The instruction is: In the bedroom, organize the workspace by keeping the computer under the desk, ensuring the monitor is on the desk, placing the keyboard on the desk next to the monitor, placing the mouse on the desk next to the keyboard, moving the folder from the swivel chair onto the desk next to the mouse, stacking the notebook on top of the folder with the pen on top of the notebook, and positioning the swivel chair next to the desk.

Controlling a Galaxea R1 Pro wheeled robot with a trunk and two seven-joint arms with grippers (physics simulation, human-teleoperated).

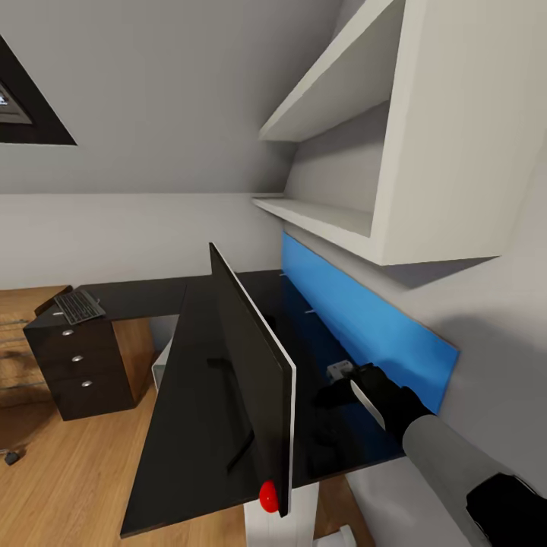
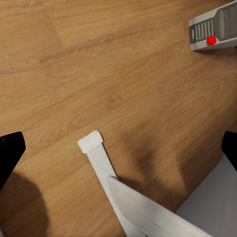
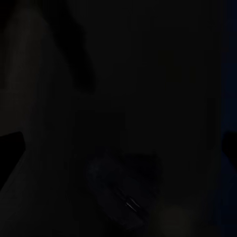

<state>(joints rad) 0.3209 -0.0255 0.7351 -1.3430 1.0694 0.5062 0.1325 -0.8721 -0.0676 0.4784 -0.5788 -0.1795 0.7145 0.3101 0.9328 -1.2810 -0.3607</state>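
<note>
The right claw (image 1: pixel 343 377) hovers low over the glossy black surface (image 1: pixel 190 395), behind the monitor (image 1: pixel 254 372), in the strip between the monitor's white back and the blue back panel (image 1: pixel 365 319). I can't tell whether that claw is spread or closed: the head view gives only a dark wrist and a pale bit at its tip, and the right wrist view is almost black. The monitor stands upright on the surface, seen nearly edge-on, its long axis running from near to far, its red dot (image 1: pixel 268 495) at the near lower corner and its thin stand (image 1: pixel 235 448) on the screen side. So the monitor lies just left of the right claw, close, though contact can't be made out. The keyboard (image 1: pixel 79 306) sits well apart at the far left, on top of a dark drawer unit (image 1: pixel 80 372), and a small dark shape on the floor (image 1: pixel 68 471) at the left edge is a caster of the swivel chair. The left claw (image 2: pixel 118 148) hangs over the wood floor with its black fingertips (image 2: pixel 10 150) wide apart and nothing between them; the computer (image 2: pixel 216 29) lies on its far side, with a white desk leg (image 2: pixel 101 163) below. By my reading the keyboard is the next errand, and it lies left, the left arm's side.
</note>
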